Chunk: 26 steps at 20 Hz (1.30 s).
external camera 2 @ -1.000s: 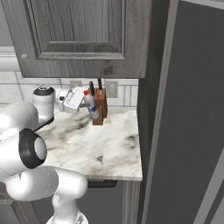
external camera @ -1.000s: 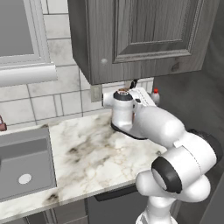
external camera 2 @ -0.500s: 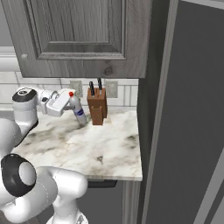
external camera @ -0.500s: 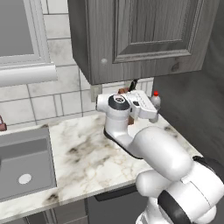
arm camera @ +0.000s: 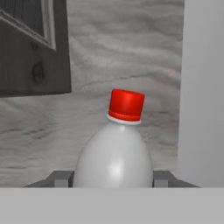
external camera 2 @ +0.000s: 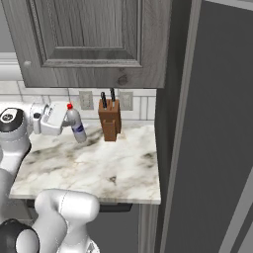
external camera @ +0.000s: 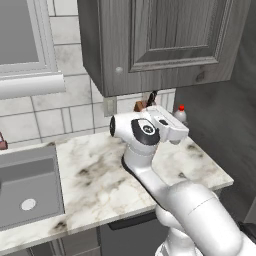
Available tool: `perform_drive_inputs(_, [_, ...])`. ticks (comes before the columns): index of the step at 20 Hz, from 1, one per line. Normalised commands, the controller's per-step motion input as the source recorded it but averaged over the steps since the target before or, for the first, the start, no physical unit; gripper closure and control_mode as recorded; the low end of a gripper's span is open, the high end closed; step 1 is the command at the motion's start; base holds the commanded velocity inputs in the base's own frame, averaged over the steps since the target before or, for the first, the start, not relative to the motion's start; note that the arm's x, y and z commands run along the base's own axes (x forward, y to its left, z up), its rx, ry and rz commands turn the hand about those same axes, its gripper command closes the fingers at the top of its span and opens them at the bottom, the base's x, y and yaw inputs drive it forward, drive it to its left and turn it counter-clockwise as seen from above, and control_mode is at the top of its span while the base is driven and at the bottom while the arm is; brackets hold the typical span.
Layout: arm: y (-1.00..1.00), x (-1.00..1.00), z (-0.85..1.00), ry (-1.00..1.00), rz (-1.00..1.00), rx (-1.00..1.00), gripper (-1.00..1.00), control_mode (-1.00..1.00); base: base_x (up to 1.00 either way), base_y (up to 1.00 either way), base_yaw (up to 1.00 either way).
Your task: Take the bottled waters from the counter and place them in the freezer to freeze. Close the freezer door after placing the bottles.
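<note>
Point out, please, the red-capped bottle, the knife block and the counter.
Red-capped bottle (arm camera: 114, 157): hand view, on its white shoulder below the cap.
Knife block (external camera 2: 109, 123): right base view, on its brown front face.
Counter (external camera 2: 118, 170): right base view, on bare marble near the front.

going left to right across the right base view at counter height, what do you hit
robot arm → gripper → red-capped water bottle → knife block → bare end of the counter → tall grey fridge unit
</note>
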Motion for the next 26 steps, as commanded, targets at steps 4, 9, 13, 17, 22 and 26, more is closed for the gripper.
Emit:
perform_drive_inputs(4, [0.00, 0.00, 0.00, 0.00, 0.00, 0.00, 1.00, -1.00, 0.00, 0.00, 0.00])
perform_drive_inputs(9, [0.02, -0.30, 0.00, 0.00, 0.12, 0.00, 1.00, -1.00, 0.00, 0.00, 0.00])
perform_drive_inputs(13, [0.37, -0.53, 0.06, 0.00, 0.24, 0.00, 1.00, -1.00, 0.00, 0.00, 0.00])
perform_drive_inputs(17, [0.57, -0.53, 0.03, 0.00, 0.34, -0.02, 1.00, -1.00, 0.00, 0.00, 0.00])
perform_drive_inputs(22, [0.39, -0.28, 0.00, 0.00, 0.39, -0.03, 1.00, -1.00, 0.00, 0.00, 0.00])
perform_drive_inputs(26, [0.06, -0.07, 0.00, 0.00, 0.32, 0.00, 1.00, -1.00, 0.00, 0.00, 0.00])
